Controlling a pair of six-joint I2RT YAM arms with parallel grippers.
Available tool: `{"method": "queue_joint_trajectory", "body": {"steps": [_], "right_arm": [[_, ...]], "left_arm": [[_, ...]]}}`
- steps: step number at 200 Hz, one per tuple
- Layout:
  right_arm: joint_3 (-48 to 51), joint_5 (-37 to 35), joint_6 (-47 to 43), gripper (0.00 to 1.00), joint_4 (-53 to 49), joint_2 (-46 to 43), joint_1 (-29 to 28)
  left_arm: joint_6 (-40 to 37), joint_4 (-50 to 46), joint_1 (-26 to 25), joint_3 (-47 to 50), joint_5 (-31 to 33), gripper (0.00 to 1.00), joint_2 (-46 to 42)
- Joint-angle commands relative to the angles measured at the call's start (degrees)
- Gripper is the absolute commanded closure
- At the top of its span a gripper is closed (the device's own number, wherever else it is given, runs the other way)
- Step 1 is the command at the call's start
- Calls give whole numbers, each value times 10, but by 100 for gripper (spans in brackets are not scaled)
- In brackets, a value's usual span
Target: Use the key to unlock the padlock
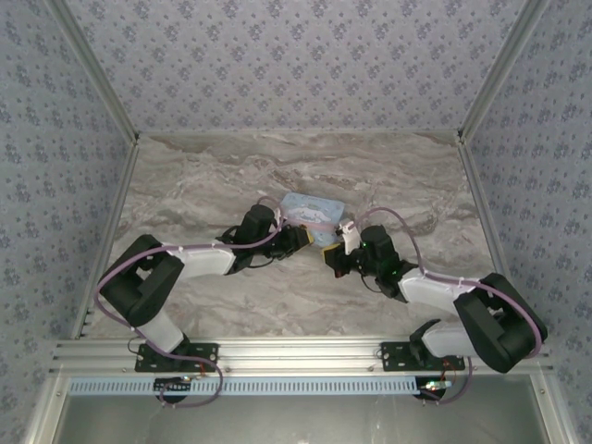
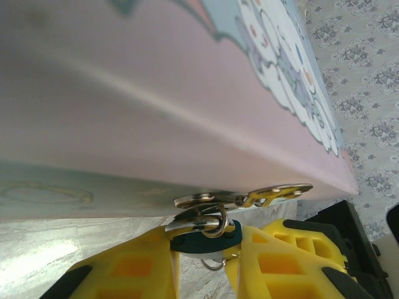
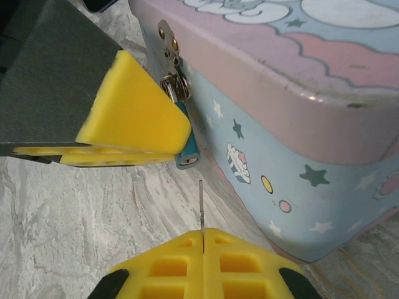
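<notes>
Right wrist view: the right gripper (image 3: 204, 235) pinches the key (image 3: 201, 205) tight, its tip aimed at the padlock (image 3: 187, 148) hanging on the front of the tin box (image 3: 280, 156). The left gripper (image 2: 207, 266) squeezes the padlock to steady it.

Tally. Table (image 1: 231, 166): one, marble-patterned. Robot arms: two, the left arm (image 1: 199, 259) and the right arm (image 1: 435, 287). Yellow fingers: four in all, counted as two left fingers (image 2: 146, 252) and two right fingers (image 3: 187, 246). Tin box (image 3: 299, 156): one, pastel blue and pink with cartoon print. Metal hasp (image 3: 169, 47) on the box: one. Padlock (image 3: 187, 146): one, teal. Shackle (image 2: 218, 224) on it: one, silvery. Key (image 3: 201, 208): one, thin, grey metal. Wallpapered walls (image 1: 296, 65) around the table: three.
</notes>
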State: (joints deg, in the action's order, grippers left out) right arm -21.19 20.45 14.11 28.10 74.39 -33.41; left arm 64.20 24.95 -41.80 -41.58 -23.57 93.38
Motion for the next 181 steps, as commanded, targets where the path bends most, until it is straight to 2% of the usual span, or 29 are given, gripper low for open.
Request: {"method": "queue_joint_trajectory", "body": {"steps": [1,181], "right_arm": [[-24,9,0,100,5,11,-5],[-37,21,-3,100,6,17,-2]], "left_arm": [[9,10,-3,-16,-19,77,-18],[10,11,-2,-14,-22,77,-13]]}}
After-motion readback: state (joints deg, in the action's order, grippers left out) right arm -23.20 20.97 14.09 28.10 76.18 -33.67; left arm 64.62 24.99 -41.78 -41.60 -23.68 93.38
